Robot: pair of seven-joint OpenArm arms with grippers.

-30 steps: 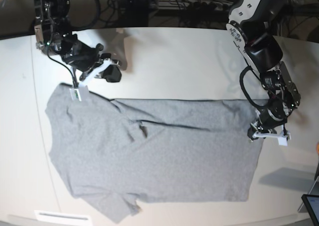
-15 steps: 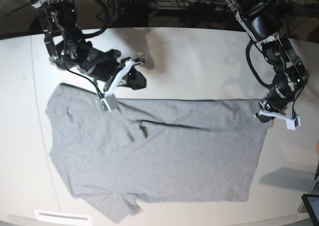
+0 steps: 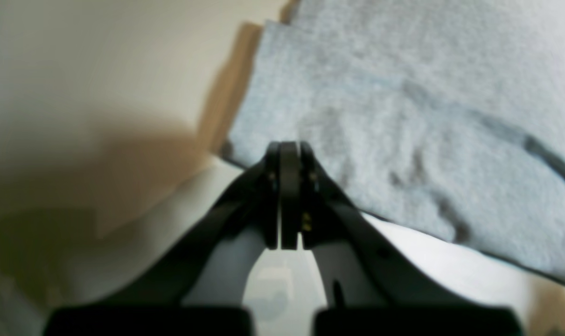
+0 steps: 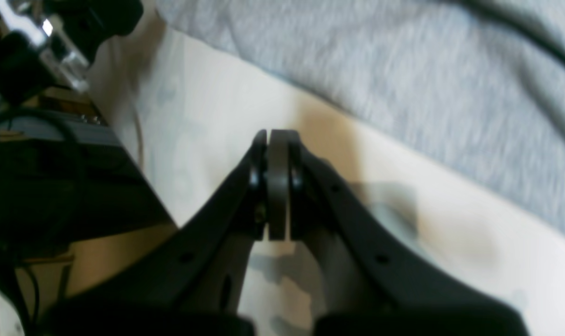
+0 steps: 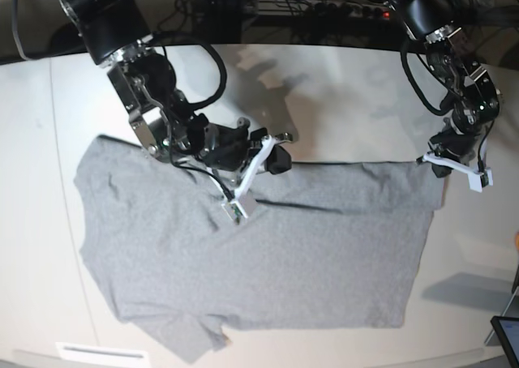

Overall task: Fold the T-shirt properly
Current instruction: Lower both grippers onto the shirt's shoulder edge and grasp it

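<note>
We have the T-shirt (image 5: 268, 254) lying spread on the white table (image 5: 340, 100), plain grey side up, one sleeve toward the near left corner, and a straight folded edge running along its far side. Our left claw (image 3: 282, 196) is pinched fully closed with nothing between its tips, sitting just off the shirt's far right corner; our right claw (image 4: 275, 186) is likewise closed and empty, over bare table just beside the cloth in its own view. The risk we see is twofold: closed tips cannot take hold of fabric, so any pull now would only drag or rumple the cloth; and our right arm (image 5: 162, 117) hangs well above the shirt's upper middle, where a low sweep could catch the fold and undo it. The near sleeve lies close to the table's front edge and could slide off. Open room lies on the bare table beyond the shirt.
</note>
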